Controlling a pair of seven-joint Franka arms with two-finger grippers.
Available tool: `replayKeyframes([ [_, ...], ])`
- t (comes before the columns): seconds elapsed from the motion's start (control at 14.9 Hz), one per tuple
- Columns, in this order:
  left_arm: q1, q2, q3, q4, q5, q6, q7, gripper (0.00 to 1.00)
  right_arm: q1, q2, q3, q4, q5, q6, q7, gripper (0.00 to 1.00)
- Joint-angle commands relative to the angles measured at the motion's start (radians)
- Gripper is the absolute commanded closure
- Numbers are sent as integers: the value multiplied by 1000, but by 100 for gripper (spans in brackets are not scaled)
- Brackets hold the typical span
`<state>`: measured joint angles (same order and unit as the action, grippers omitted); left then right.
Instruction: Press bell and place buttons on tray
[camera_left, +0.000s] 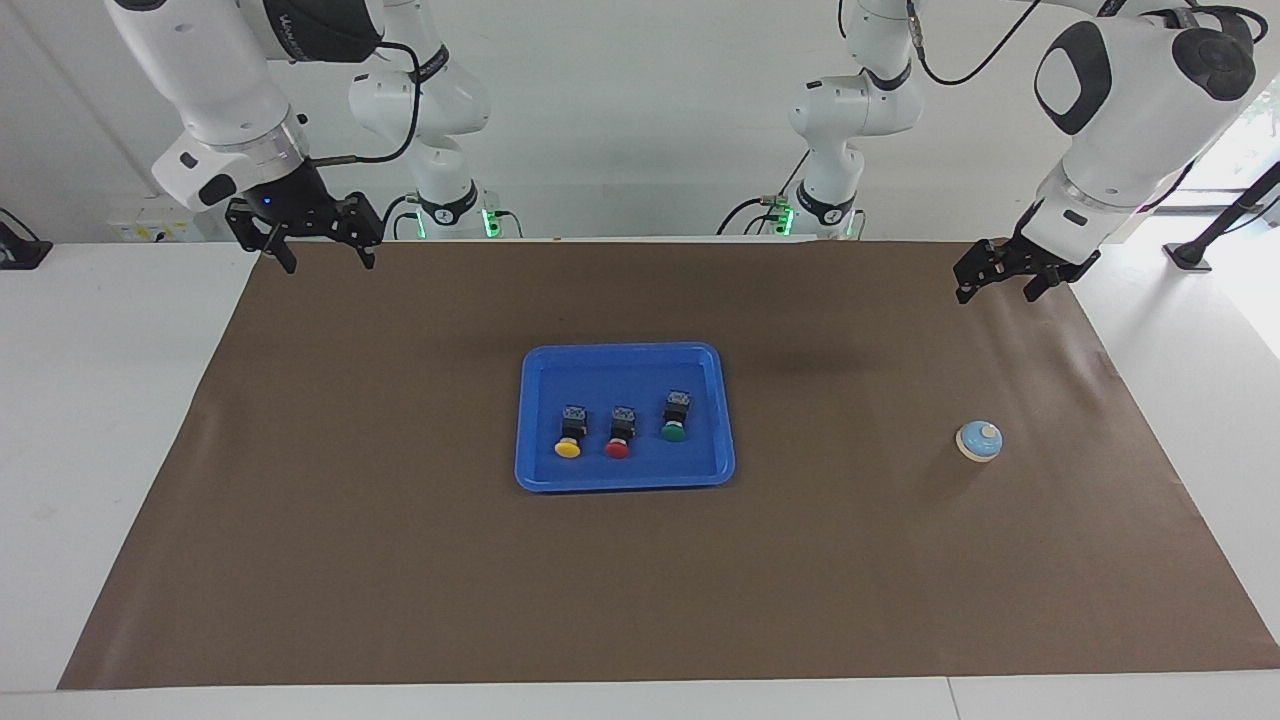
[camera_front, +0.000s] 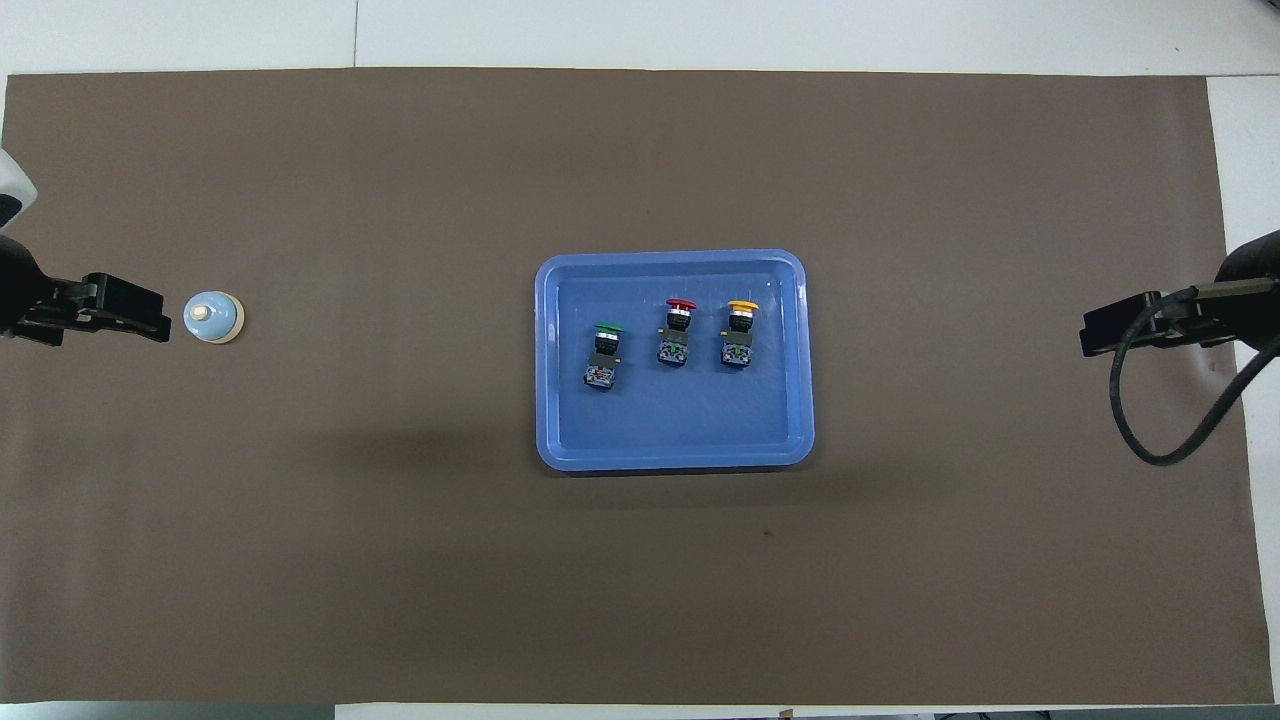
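Both sets of jaws stood wide apart and held nothing. The left gripper (camera_left: 1010, 282) hung raised over the brown mat (camera_left: 400, 560) at the left arm's end of the table, near the robots' edge; the right gripper (camera_left: 318, 245) hung raised over the mat's corner at the right arm's end. Neither touched any object.

The blue tray (camera_left: 625, 352) lay at mid-mat. Inside it, three push-buttons rested on their sides in a row: the yellow button (camera_left: 569, 437) at about nine o'clock of the red button (camera_left: 619, 434) in the facing view, the green button (camera_left: 675, 418) at about two o'clock of it. Their placement appeared complete.

The bell (camera_left: 979, 441) sat upright on the mat at about three o'clock of the tray in that view, well apart from it. Whether it had been pressed could not be determined. Judged from the raised, empty grippers, both arms appeared parked clear of the work.
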<state>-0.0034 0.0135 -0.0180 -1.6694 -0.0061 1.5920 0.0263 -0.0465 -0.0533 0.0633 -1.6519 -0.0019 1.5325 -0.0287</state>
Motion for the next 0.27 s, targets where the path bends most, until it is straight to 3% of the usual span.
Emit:
replayKeyframes([
  [0.0, -12, 2, 7, 17, 11, -11, -14, 0, -21, -2, 10, 3, 20, -17, -13, 0],
  [0.2, -12, 2, 7, 17, 11, -3, -14, 0, -21, -2, 10, 3, 20, -17, -13, 0],
])
